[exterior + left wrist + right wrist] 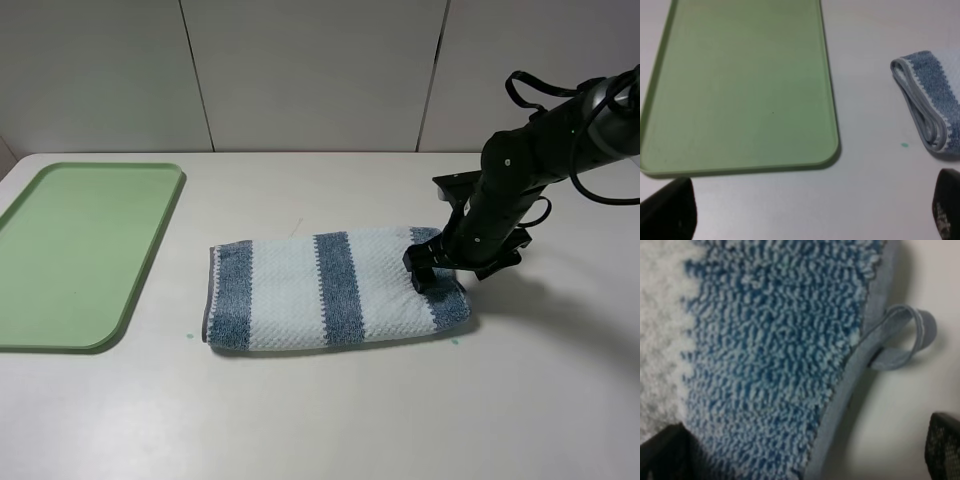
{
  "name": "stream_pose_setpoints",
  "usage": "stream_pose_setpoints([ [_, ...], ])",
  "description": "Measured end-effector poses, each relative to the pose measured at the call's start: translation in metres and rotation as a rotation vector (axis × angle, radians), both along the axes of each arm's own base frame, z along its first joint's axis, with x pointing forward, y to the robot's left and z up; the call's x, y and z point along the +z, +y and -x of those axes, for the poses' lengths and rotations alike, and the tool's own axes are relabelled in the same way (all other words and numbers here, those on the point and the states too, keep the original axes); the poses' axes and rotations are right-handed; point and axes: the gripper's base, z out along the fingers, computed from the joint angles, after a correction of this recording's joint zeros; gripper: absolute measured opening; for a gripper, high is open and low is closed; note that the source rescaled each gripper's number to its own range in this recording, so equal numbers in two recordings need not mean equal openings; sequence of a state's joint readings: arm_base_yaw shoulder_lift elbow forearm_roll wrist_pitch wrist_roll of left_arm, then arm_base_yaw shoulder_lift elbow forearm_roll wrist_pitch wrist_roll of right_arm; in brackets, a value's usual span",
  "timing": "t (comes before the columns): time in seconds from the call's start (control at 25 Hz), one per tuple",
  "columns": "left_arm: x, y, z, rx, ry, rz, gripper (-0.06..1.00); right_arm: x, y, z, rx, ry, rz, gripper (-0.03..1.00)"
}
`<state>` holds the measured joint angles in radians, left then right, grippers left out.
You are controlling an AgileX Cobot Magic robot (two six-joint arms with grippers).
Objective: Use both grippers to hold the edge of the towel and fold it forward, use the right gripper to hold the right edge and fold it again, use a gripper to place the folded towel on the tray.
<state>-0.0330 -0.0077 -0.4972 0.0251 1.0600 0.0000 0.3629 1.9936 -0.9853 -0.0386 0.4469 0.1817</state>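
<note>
Folded towel [335,290] on the surface [330,420], right of the tray [80,250].
The right arm [530,160] bends down to the towel's right end; right fingers [944,442] spread wide astride its grey hem [840,410], clasping nothing. Left fingers [667,212], also spread and empty, hang near the tray's corner.

A pale off-white table [320,430] fills the lower scene, matte and evenly lit, with a tiny green speck [187,336] on it (a second one is further right). Behind stands a light grey wall [310,70] of flat panels, split by thin dark seams [197,75]; soft shadow lies on the table's right side
</note>
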Motion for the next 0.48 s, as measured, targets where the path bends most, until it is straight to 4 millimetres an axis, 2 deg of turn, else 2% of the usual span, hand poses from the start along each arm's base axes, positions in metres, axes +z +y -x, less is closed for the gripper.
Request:
stream_pose_setpoints([
  [0.08,0.0000,0.0000,0.0000,0.000,0.000,0.000,0.94,0.0000,0.0000,0.0001,0.001,0.001,0.000,0.98],
  [0.12,0.0000,0.0000,0.0000,0.000,0.000,0.000,0.94,-0.0001,0.0003,0.0002,-0.005,0.003,-0.004,0.94],
  [0.2,0.0000,0.0000,0.0000,0.000,0.000,0.000,0.94,-0.0008,0.0018,0.0008,-0.022,0.009,-0.017,0.75],
  [0.4,0.0000,0.0000,0.0000,0.000,0.000,0.000,0.94,-0.0003,0.0067,0.0004,-0.037,0.000,-0.041,0.14],
  [0.44,0.0000,0.0000,0.0000,0.000,0.000,0.000,0.94,-0.0003,0.0067,0.0004,-0.037,0.000,-0.041,0.06],
  [0.48,0.0000,0.0000,0.0000,0.000,0.000,0.000,0.94,-0.0003,0.0067,0.0004,-0.037,0.000,-0.041,0.06],
])
